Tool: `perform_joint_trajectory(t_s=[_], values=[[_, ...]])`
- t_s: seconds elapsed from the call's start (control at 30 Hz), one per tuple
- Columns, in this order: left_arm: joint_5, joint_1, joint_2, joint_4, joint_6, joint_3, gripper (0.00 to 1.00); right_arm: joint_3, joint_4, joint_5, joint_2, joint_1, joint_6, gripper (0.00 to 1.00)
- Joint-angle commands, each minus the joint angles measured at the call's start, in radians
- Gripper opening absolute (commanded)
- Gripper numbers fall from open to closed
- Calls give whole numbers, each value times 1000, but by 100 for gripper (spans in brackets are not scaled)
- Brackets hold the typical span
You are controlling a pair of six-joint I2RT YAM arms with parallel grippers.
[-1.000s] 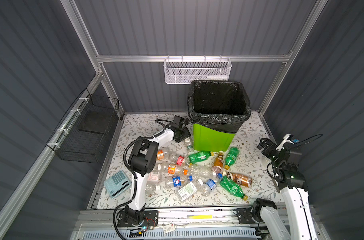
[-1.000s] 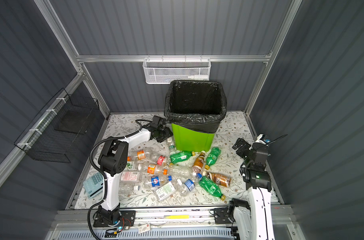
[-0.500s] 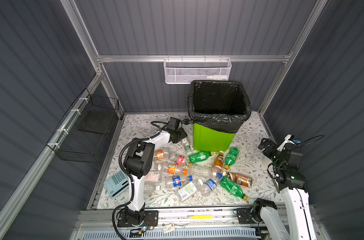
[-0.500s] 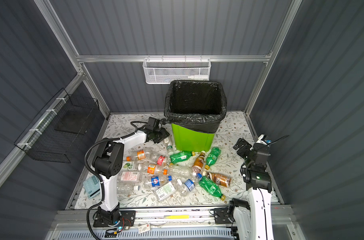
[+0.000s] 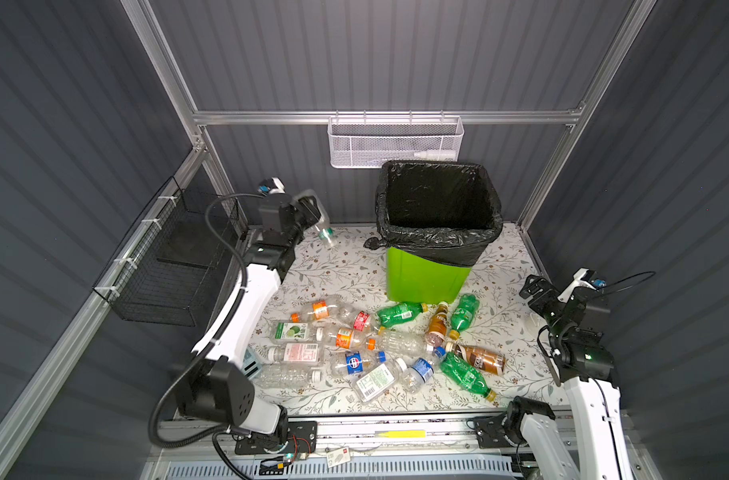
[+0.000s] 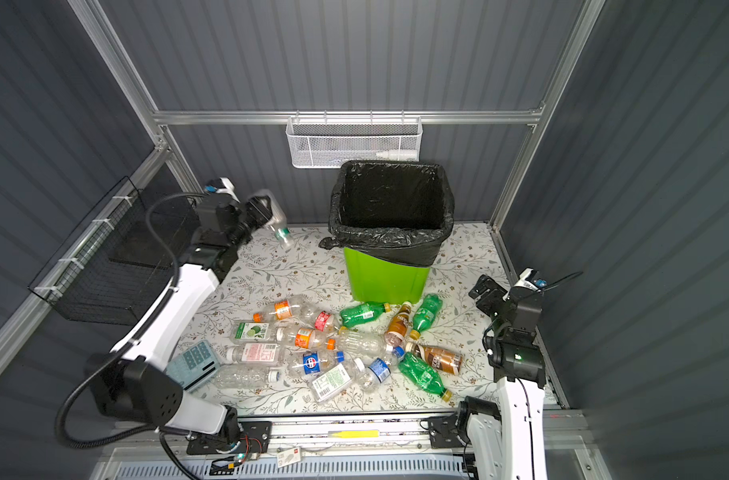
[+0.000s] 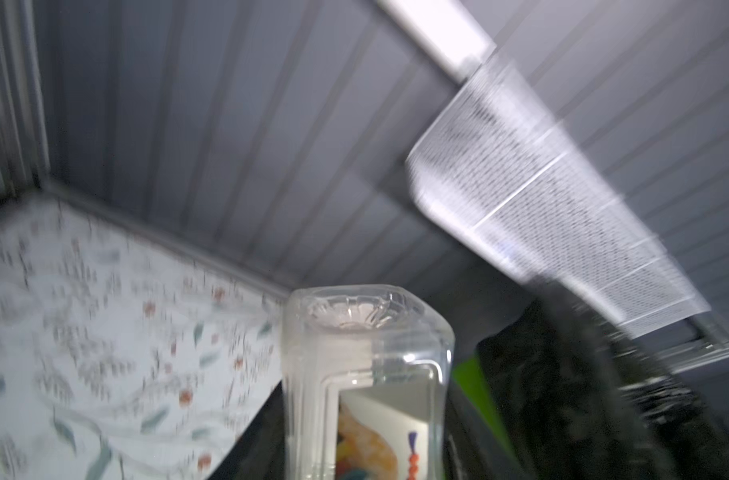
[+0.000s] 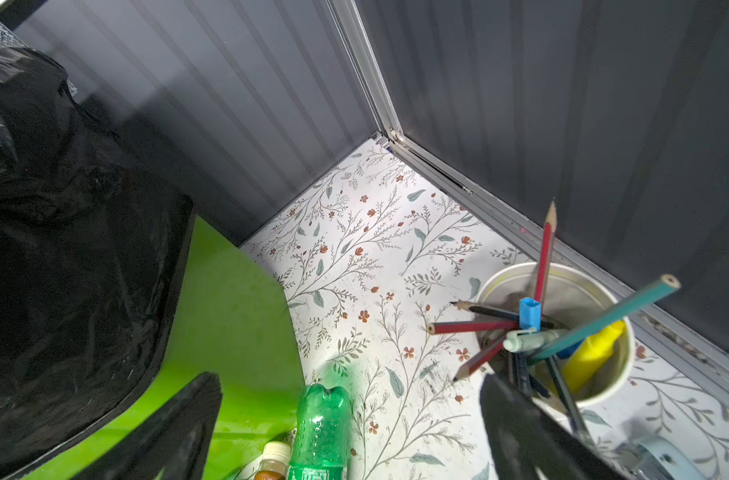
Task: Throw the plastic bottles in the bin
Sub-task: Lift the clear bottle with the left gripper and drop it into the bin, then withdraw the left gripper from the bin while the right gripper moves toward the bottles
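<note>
Left fingers [image 7: 257, 446] clamp a clear bottle [image 7: 367, 374] aloft, its colourful label unreadable; right fingers [image 8: 521, 432] gape wide near pen cup [image 8: 599, 395].

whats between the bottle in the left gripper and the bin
Bare floral tabletop only, plus the bin's black bag knot, seen in both top views.

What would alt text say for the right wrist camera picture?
The right gripper, open, frames a green bottle lying on the flowered table, beside the green bin with its black bag. A white cup of pencils stands near the wall.
</note>
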Motion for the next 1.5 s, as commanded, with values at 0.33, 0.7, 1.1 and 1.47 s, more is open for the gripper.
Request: perform_joint_trajectory(t_s=[0.33, 0.7, 1.1, 1.47], values=[[318, -161, 243, 118, 150, 512, 47, 50, 85, -122, 18, -5, 39, 99], [236, -301, 188, 123, 397, 492, 100, 65, 36, -172, 31, -5, -19, 99], [-163, -293, -24, -71, 510, 182, 100, 74, -36, -168, 73, -5, -7, 99], [-128, -129, -49, -161, 365, -34, 100, -47, -170, -179, 28, -2, 142, 99]])
